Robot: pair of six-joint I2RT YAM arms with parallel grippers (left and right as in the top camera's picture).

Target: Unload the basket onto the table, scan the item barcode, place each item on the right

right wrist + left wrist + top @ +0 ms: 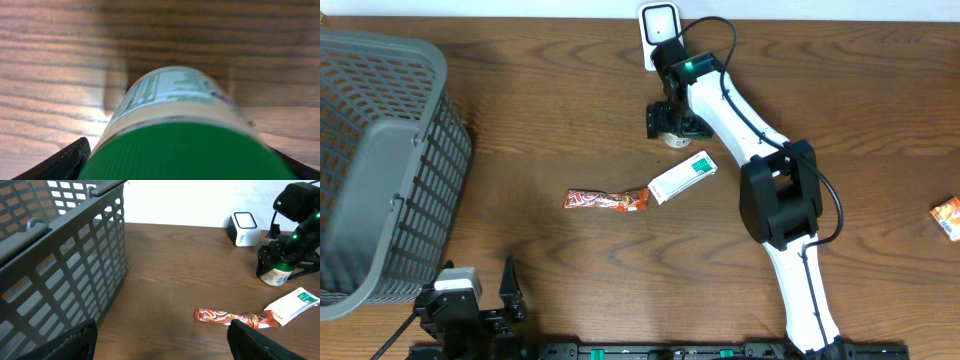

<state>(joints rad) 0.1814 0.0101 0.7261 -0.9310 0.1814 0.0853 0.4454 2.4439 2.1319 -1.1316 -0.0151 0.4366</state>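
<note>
**Right pincer at the jar, dark wood worktop, white wall behind**

Right pincer (670, 122): fingers stand to either side of a green-lidded jar (180, 125). The wrist view is too blurred to tell whether they press on it or only flank it.

Jar: upright on the worktop (520, 90), directly under this pincer. It has a pale label with green print.

Scanner (658, 30): a white block with a dark face, just beyond the pincer at the worktop's far edge, close to the jar but apart from it.

White-and-green carton (682, 178): lies flat, near the pincer on the side away from the scanner.

Red-orange snack wrapper (608, 200): lies flat, its end touching the carton's end, further out from the pincer.

Orange packet (948, 215): well apart from the pincer, at the worktop's right edge.

Left pincer (160, 345): spread wide with nothing between the fingers, well apart from the jar, raised at the near edge.

Grey mesh basket (380, 160): beside the left pincer, far from the right one.

Worktop: brown, with strong grain and a soft sheen.

Wall (190, 200): plain white, rising from the far edge behind the scanner.
</note>
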